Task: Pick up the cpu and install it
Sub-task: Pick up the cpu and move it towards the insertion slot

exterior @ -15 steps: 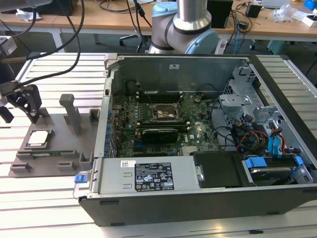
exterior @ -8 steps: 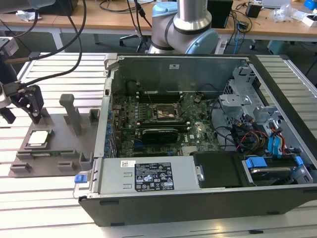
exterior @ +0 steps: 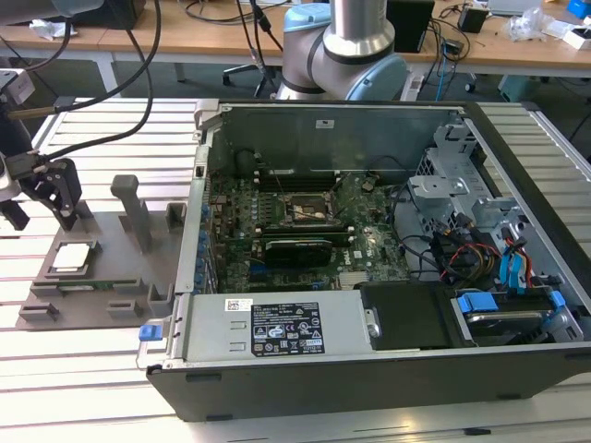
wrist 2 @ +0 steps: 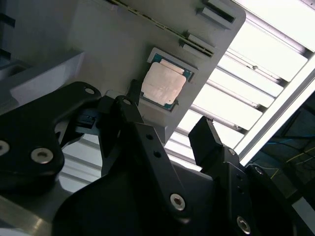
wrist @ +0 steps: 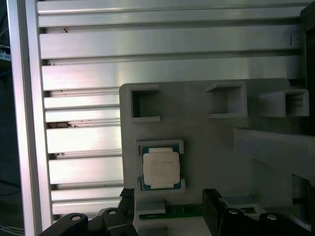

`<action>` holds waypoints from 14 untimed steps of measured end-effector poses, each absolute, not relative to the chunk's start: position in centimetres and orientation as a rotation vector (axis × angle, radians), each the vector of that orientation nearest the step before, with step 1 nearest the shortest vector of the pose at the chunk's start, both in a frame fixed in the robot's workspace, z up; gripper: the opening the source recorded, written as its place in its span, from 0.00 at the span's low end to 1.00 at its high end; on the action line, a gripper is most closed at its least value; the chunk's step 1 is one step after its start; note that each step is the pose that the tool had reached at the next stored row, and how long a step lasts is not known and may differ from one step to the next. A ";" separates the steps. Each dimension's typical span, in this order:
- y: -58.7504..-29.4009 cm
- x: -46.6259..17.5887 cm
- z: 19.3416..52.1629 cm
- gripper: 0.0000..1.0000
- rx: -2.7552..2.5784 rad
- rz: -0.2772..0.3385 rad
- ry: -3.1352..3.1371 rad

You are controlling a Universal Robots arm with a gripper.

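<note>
We hold the gripper (wrist: 170, 209) spread, empty, above the cpu (wrist: 161, 168).
It sits in the grey fixture plate (wrist: 211, 142), just beyond the jaws, untouched.

Silver-topped square cpu (wrist: 161, 167) flat in recess of fixture plate (wrist: 211, 147)

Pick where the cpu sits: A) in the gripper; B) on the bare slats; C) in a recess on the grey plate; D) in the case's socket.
C: the cpu lies flat in a recess of the grey plate, and the open gripper holds nothing.
</note>
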State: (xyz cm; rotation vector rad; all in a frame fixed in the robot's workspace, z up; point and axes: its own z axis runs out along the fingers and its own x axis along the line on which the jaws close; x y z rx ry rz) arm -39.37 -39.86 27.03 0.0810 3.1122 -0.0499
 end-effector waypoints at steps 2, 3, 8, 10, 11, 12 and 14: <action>-39.9 -39.3 27.0 0.66 0.081 -0.050 3.112; -39.9 -39.2 27.0 0.66 0.080 -0.050 3.112; -39.9 -38.9 27.0 0.66 0.074 -0.052 3.112; -39.9 -38.8 26.9 0.66 0.072 -0.052 3.112; -39.9 -38.8 26.9 0.66 0.071 -0.052 3.112; -39.9 -38.7 26.9 0.66 0.071 -0.053 3.112; -39.9 -38.7 26.8 0.66 0.070 -0.053 3.112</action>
